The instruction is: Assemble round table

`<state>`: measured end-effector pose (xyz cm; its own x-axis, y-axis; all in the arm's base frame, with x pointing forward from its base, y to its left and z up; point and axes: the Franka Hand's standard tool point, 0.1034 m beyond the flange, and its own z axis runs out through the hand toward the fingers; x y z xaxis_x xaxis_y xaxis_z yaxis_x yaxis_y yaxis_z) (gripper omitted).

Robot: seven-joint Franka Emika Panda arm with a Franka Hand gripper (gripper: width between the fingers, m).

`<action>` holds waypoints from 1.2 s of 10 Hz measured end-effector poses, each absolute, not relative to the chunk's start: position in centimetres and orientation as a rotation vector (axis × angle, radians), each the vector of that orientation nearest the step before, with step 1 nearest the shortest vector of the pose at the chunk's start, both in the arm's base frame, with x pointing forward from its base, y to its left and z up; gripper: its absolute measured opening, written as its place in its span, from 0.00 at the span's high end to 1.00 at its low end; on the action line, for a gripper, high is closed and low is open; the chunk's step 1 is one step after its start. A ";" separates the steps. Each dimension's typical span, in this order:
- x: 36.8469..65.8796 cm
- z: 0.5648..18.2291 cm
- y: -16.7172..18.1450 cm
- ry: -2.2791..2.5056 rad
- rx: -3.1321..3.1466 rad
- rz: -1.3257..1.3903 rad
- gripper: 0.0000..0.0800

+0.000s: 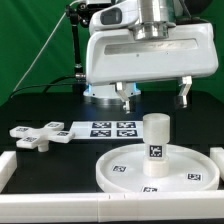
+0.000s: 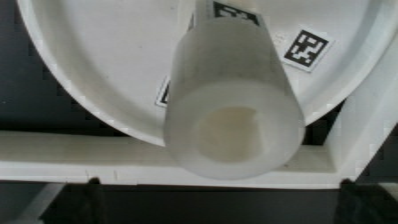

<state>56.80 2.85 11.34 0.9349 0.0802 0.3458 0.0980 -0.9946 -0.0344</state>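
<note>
Round table (image 1: 185, 165) part-built: post (image 1: 155, 135) on the disc (image 1: 115, 172), cross piece (image 1: 35, 135) not yet fitted.
Exterior view: post upright mid-disc, inside its rim; cross piece well apart on the desk (image 1: 62, 152), beside the marker board (image 1: 105, 128); end effector (image 1: 155, 96) spread above the post, empty. Wrist view: post (image 2: 228, 110) on disc (image 2: 89, 60); whether it is firmly seated, I cannot tell.

- Bright, even light; the white disc (image 1: 185, 155) nearly bleaches against the black tabletop (image 1: 40, 105).
- Wrist view: the close post (image 2: 228, 110) is soft, blurred.
- Exterior view coarse.
</note>
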 end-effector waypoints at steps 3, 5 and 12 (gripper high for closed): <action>56.3 10.7 2.1 -0.153 -3.047 -0.447 0.19; 55.7 11.0 2.2 -0.166 -3.031 -0.171 0.19; 55.9 10.3 3.0 -0.237 -3.009 0.083 0.19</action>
<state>55.86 2.99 10.34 0.9862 0.1593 -0.0454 0.1526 -0.9803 -0.1252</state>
